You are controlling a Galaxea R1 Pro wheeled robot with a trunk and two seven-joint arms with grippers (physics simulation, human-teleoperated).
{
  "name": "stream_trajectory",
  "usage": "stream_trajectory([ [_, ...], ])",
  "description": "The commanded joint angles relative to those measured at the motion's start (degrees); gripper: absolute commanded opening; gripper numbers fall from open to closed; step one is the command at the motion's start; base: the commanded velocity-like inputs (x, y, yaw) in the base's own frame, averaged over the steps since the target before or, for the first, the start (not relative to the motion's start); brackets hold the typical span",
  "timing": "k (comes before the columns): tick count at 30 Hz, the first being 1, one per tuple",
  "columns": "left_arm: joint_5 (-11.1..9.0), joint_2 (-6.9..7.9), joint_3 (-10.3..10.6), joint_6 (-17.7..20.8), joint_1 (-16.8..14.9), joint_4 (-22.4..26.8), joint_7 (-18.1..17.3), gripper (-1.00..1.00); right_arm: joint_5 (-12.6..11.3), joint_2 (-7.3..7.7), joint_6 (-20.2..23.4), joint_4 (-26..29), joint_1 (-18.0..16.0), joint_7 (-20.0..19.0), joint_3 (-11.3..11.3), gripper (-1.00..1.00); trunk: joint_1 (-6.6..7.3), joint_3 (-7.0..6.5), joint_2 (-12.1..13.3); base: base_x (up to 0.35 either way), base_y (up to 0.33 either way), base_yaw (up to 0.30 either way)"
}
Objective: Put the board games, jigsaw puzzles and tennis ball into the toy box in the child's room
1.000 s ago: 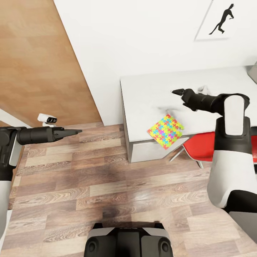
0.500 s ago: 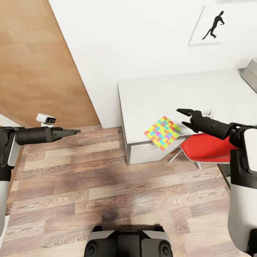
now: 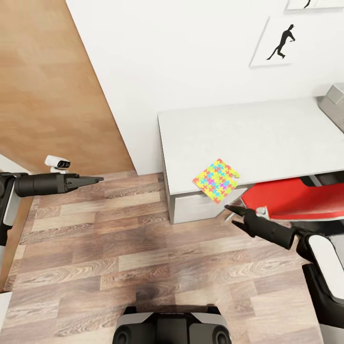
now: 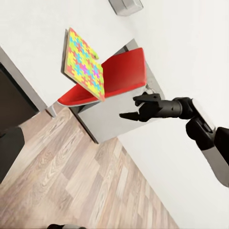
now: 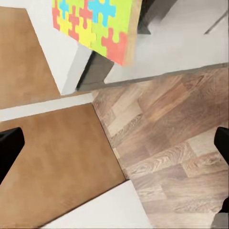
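Observation:
A multicoloured jigsaw puzzle (image 3: 216, 179) lies flat on the white table (image 3: 248, 134), one corner overhanging the table's front edge. It also shows in the left wrist view (image 4: 83, 64) and the right wrist view (image 5: 95, 24). My right gripper (image 3: 231, 213) hangs open and empty over the floor, just below and in front of the puzzle, apart from it. Its fingers (image 5: 9, 148) sit wide apart. My left gripper (image 3: 98, 180) is held out over the floor far to the left, fingers wide open. A grey toy box (image 3: 334, 98) sits at the table's far right.
A red chair (image 3: 296, 198) is tucked under the table, right beside my right arm. A wooden door panel (image 3: 48, 86) stands at the left. Wood floor (image 3: 143, 248) stretches in front of the table. Framed pictures (image 3: 282, 40) hang on the wall.
My right arm has dropped from above the tabletop to below its front edge, over the floor, with the gripper open. The puzzle has stayed put. The left arm has barely moved.

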State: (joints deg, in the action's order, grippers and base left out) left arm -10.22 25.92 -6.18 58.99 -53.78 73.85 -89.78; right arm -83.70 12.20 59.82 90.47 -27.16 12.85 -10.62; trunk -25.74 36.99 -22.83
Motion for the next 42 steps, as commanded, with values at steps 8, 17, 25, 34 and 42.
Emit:
stream_trajectory([
  [8, 0.0, 1.72, -0.3, 0.5, 3.7, 0.0, -0.2, 1.0, 3.2, 0.0, 0.2, 0.0, 13.0, -2.9, 0.0, 1.0, -0.04, -0.65, -0.1, 0.0, 0.0, 0.0],
  [17, 0.1, 2.49, -7.1, -0.9, 11.5, 0.0, -0.2, 1.0, 17.1, -1.79, -3.7, -0.5, 19.2, -3.2, 0.1, 1.0, -0.04, -1.46, -0.1, 0.0, 0.0, 0.0],
  [25, 0.1, 2.51, -11.1, -7.8, 20.7, -2.1, -0.2, 1.0, 30.3, -3.3, -15.6, -0.9, 22.2, -7.5, 4.4, 1.0, -0.04, -2.18, -0.1, 0.0, 0.0, 0.0],
  [34, 1.1, 2.49, -12.8, -18.5, 24.0, -14.2, -0.2, 1.0, 35.6, -3.26, -21.4, -1.0, 22.4, -9.8, 6.9, 1.0, -0.04, -2.99, -0.1, 0.0, 0.0, 0.0],
  [42, 3.0, 2.75, -13.1, -20.6, 24.1, -16.5, -0.2, 1.0, 37.0, -3.08, -21.6, -1.0, 22.4, -10.0, 6.6, 1.0, -0.04, -3.72, -0.1, 0.0, 0.0, 0.0],
])
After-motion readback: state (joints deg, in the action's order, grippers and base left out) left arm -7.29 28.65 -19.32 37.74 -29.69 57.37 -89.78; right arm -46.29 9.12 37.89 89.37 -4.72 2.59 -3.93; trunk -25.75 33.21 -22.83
